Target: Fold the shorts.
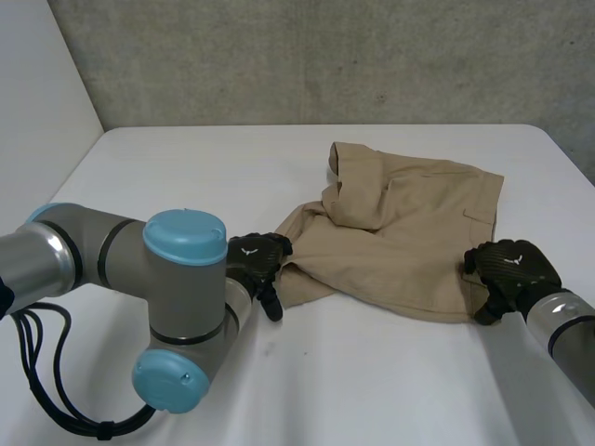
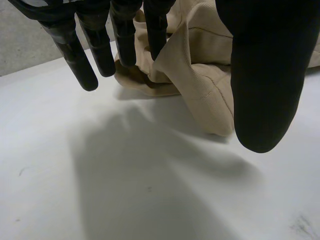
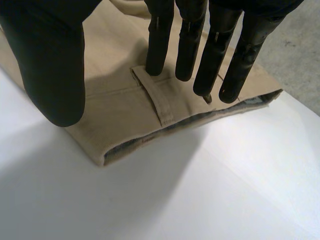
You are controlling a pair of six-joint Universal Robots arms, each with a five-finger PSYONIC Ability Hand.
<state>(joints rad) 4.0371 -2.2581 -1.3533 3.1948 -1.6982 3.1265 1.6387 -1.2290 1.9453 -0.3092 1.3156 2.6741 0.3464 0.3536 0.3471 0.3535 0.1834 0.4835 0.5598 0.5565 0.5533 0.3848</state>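
- Looking down from the head view, I am seeing a white flat table (image 1: 186,167) taking up most of the scene.
- Beige woven-cloth shorts (image 1: 409,232) are lying rumpled on the table, slightly towards my right side, with one part folded over on top; they are sitting between the two hands.
- The grey-jointed left arm (image 1: 121,279) with light-blue caps is reaching across the near side of the table, and the right arm (image 1: 567,334) is coming in from the near right.
- The black left hand (image 1: 258,260) is hovering at the near left corner of the shorts; in its wrist view the fingers (image 2: 80,60) are hanging straight and spread, the thumb (image 2: 265,75) is standing well apart, and a cloth fold is sitting between them unpinched.
- The black right hand (image 1: 509,269) is sitting at the near right edge; its fingers (image 3: 187,45) are pointing straight down over the waistband (image 3: 120,125), thumb apart, clamping nothing.
- A narrow beige belt loop (image 3: 157,97) is lying just beneath those fingertips.
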